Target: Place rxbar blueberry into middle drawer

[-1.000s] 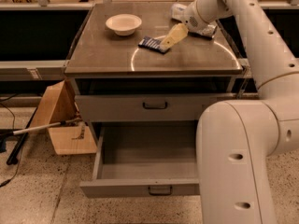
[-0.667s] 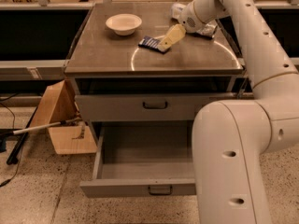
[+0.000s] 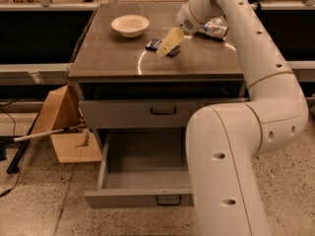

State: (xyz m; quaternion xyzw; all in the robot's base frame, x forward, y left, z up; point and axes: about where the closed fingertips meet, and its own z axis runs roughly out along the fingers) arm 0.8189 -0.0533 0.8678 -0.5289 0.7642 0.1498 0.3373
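Upper centre on the table, my pincer has edged over the rxbar blueberry for pickup; its closure I cannot tell.

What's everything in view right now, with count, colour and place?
cabinet top: one, grey-brown, centre.
bowl: one, white, on the cabinet top.
rxbar blueberry: one, dark blue, on the cabinet top, partly under the gripper.
crinkled plastic item: one, pale, behind the arm.
upper drawer: one, grey, shut.
middle drawer: one, grey, pulled open.
cardboard box: one, brown, on the floor.
arm: one, white.
gripper: one, yellowish, over the bar.
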